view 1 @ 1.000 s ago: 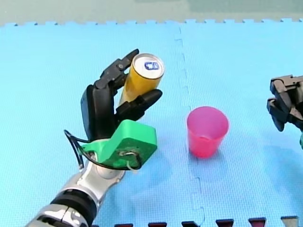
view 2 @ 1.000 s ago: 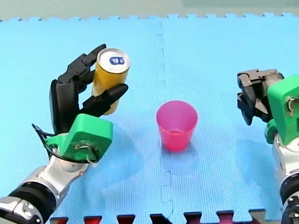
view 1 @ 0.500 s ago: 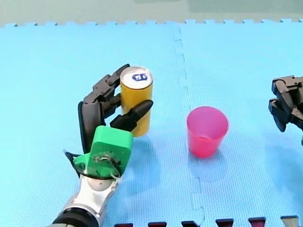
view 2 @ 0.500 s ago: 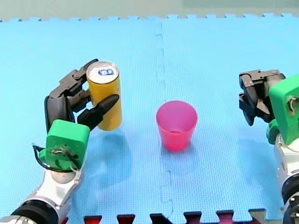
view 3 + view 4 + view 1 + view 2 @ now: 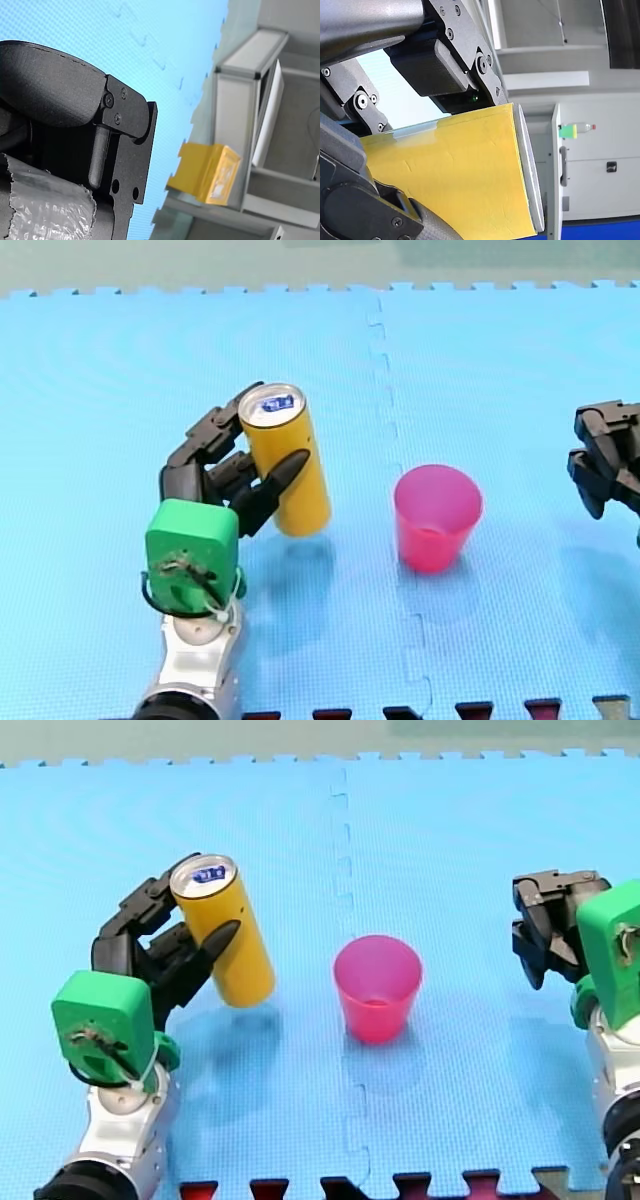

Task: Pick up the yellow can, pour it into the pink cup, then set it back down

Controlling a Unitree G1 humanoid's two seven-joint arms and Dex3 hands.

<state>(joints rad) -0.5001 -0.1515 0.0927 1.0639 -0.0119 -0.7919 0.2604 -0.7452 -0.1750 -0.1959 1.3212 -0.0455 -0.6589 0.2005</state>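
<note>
The yellow can point(image 5: 288, 465) is gripped by the left hand point(image 5: 222, 478). One black finger is laid across its front and the others are curled round its far side. The can is tilted, its silver top leaning to the left and away from the pink cup point(image 5: 437, 517), and its base is low over the blue foam mat point(image 5: 120, 370). Whether the base touches the mat cannot be told. In the second wrist view the can's yellow side point(image 5: 460, 175) is seen pressed between the black finger links.

A green block point(image 5: 192, 550) is seen at the wrist below the left hand. The cup is stood upright on the mat to the right of the can, apart from it, with its mouth open upward. A jigsaw seam point(image 5: 384, 390) in the mat is seen running between the two.

Nothing is held by the right hand point(image 5: 548, 925), which is placed well to the right of the cup.
</note>
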